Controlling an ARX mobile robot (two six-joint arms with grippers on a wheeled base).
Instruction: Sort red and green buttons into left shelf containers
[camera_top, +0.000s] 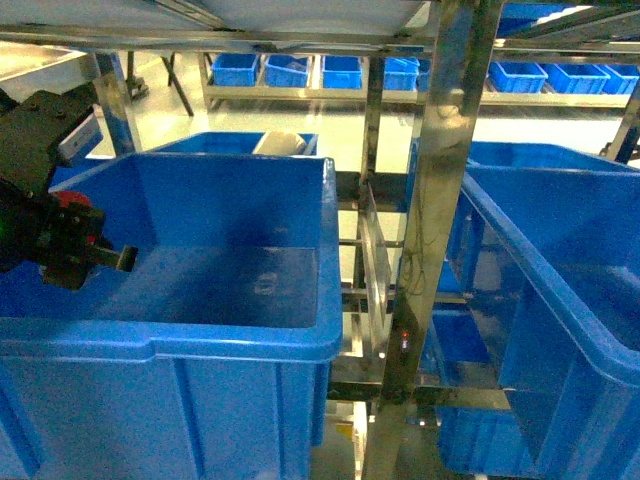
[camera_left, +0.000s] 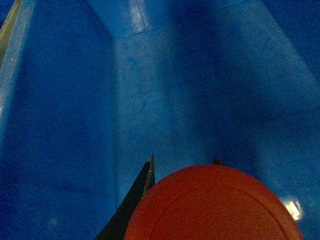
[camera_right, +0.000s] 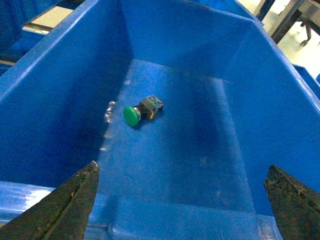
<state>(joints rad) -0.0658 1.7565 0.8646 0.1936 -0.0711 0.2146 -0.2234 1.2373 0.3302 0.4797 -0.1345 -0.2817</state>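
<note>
In the head view my left gripper hangs inside the near left container, a deep blue tub, close to its left wall. It is shut on the red button. In the left wrist view the red cap fills the lower frame, a dark finger shows beside it, and the bare tub floor lies below. In the right wrist view the green button lies on its side on the floor of a blue tub. My right gripper stands open above that tub's near rim, holding nothing. It is out of the head view.
A steel shelf post stands between the near tub and a second large blue tub on the right. Another tub behind holds a pale object. Rows of small blue bins line a far shelf.
</note>
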